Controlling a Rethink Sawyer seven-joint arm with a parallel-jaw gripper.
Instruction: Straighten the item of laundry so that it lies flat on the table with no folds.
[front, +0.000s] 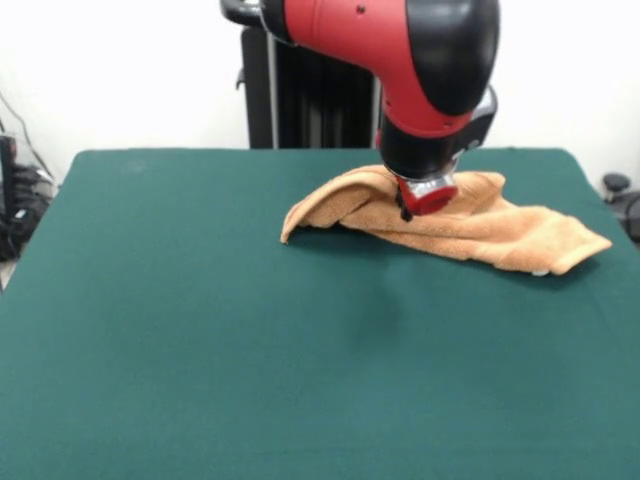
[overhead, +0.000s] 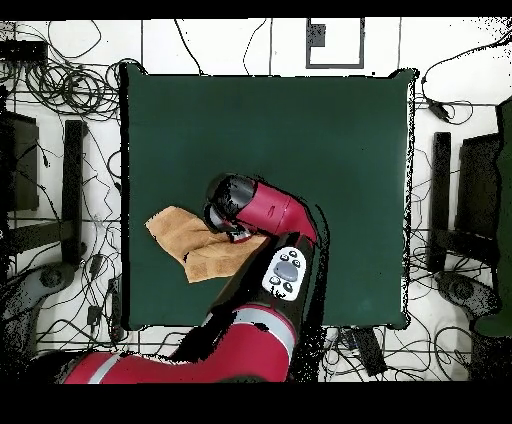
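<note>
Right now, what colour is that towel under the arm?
Orange-tan towel, clearest in the front view.

Low front view, top-down overhead

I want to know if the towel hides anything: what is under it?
Around the towel only the green table shows. Its left edge is raised, with dark shadow below. The gripper is above its middle; anything beneath the folds is covered.

Red-black arm (front: 420, 60) reaches down from above, wrist tilted; hand (front: 425, 197) low, finger state unclear.
</note>
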